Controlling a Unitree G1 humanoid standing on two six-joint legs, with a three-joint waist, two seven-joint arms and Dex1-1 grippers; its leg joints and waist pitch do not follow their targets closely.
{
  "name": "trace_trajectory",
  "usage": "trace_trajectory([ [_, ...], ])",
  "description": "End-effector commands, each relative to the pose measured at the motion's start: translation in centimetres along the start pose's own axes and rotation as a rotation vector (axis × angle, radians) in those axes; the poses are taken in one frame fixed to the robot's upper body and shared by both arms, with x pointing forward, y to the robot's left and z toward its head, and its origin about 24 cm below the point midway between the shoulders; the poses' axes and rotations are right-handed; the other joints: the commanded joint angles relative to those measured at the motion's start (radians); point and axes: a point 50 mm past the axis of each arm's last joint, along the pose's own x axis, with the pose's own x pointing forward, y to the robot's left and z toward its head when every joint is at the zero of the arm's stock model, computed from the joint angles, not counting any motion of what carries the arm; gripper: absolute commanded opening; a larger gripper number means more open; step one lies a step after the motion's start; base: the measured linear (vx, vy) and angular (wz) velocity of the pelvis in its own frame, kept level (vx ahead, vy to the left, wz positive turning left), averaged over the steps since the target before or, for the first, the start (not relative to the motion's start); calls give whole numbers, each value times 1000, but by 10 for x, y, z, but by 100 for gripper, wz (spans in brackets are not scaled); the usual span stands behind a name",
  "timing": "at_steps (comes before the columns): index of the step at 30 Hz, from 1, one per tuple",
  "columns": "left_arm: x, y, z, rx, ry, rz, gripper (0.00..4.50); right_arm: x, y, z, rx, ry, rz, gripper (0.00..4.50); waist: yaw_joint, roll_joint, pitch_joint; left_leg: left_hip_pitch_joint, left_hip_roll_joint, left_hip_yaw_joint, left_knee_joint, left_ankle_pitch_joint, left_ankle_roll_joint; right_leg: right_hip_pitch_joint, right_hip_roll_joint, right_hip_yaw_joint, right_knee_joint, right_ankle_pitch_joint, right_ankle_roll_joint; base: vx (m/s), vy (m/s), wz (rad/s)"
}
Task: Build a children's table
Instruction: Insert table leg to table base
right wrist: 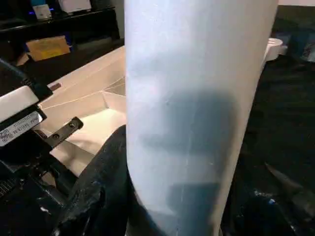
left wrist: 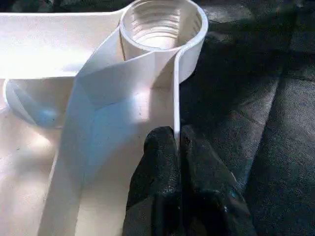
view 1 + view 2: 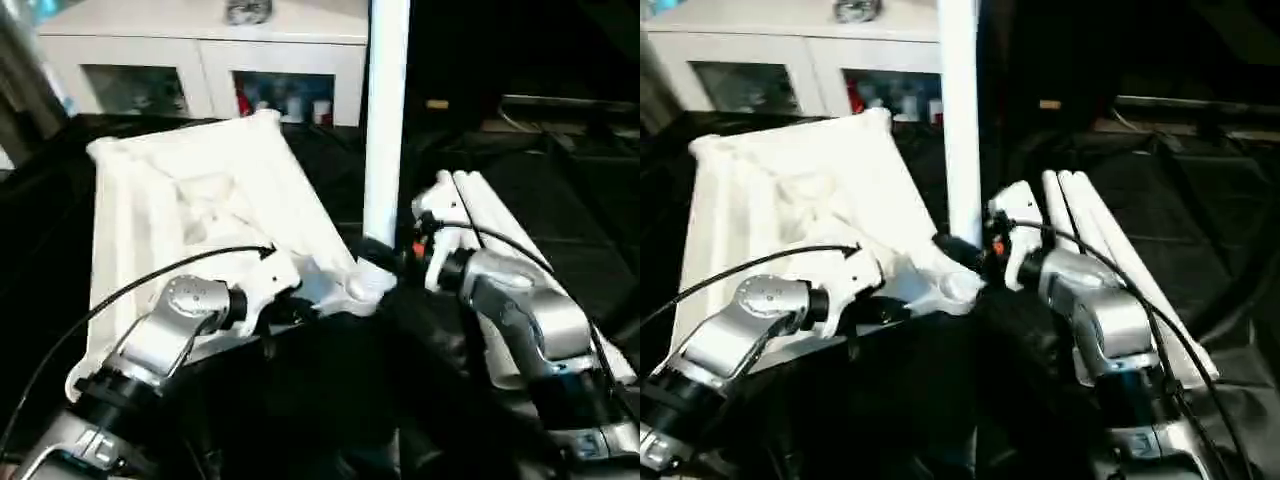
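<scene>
Left fingers (image 2: 177, 147) clenched the tabletop's rim (image 2: 175, 98), steadying it; right gripper (image 3: 385, 262) grasped the upright leg (image 3: 385, 120) over the corner socket (image 3: 357, 288).

The thin white rim wall of the table top (image 2: 98, 128) is pinched between the two black fingers (image 2: 152, 182) of the left gripper (image 2: 176, 147), whose jaws are closed on it. Just beyond, a round threaded corner socket (image 2: 162, 22) is seen, open and empty. Dark cloth (image 2: 266, 123) lies alongside.
</scene>
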Motion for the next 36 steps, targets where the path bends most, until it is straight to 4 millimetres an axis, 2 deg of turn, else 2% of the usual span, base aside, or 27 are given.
trace_trajectory([
  [1, 4, -8, -4, 10, 25, -43, 0, -1, -4, 5, -2, -10, -8, 189, -2, -7, -62, 8, 34, -2, -63, -65, 43, 53, -69, 58, -63, 17, -206, 0, 0, 0],
  [6, 4, -8, -4, 15, 24, -43, 0, -1, -6, 2, 3, 0, -11, 189, -2, -13, -63, 7, 33, -1, -62, -58, 41, 55, -69, 58, -62, 17, -201, 0, 0, 0],
  [10, 5, -8, -4, 22, 24, -40, 0, 0, -8, -3, 8, 14, -34, 189, -3, -11, -65, 6, 32, -1, -60, -46, 44, 55, -68, 58, -59, 30, -206, 0, 0, 0],
  [13, 5, -9, -4, 30, 24, -42, 0, 0, -9, -4, 20, -4, -62, 189, -3, 1, -66, 7, 32, -3, -58, -44, 40, 54, -67, 58, -58, 45, -209, 0, 0, 0],
  [15, 5, -9, -4, 33, 23, -44, 0, 0, -10, -4, 27, -12, -67, 189, -4, -4, -66, 7, 32, -2, -59, -50, 38, 56, -67, 58, -58, 52, -209, 0, 0, 0],
  [16, 5, -9, -5, 34, 24, -46, 0, 0, -10, -4, 28, -9, -69, 189, -3, 1, -67, 8, 32, -3, -58, -51, 36, 56, -67, 57, -58, 54, -210, 0, 0, 0],
  [17, 5, -9, -5, 35, 25, -46, 0, 0, -9, -5, 28, -5, -67, 189, -4, -1, -67, 8, 32, -2, -58, -53, 36, 56, -66, 57, -59, 56, -209, 0, 0, 0],
  [19, 5, -10, -5, 38, 26, -49, 0, 0, -7, -9, 30, 12, -57, 189, -4, 4, -67, 8, 31, -4, -59, -61, 31, 57, -66, 56, -57, 62, -213, 0, 0, 0],
  [28, 4, -10, -6, 43, 31, -48, 0, 3, -5, -15, 40, 14, -34, 189, -3, 1, -67, 8, 31, -4, -58, -68, 31, 58, -66, 56, -57, 69, -221, 0, 0, 0],
  [29, 4, -10, -7, 43, 32, -44, 0, 3, -6, -17, 64, 6, -40, 189, -2, -10, -67, 7, 32, -3, -59, -62, 35, 60, -68, 57, -55, 63, -222, 0, 0, 0],
  [31, 4, -11, -8, 43, 33, -43, 0, 3, -7, -19, 83, -3, -43, 189, -3, -5, -66, 9, 33, -3, -60, -68, 36, 57, -68, 56, -58, 42, -220, 0, 0, 0],
  [36, 5, -12, -8, 42, 34, -40, 0, 6, -6, -22, 137, -50, -35, 189, -3, -4, -68, 9, 33, -3, -58, -61, 41, 57, -68, 57, -56, 58, -223, 0, 0, 0],
])
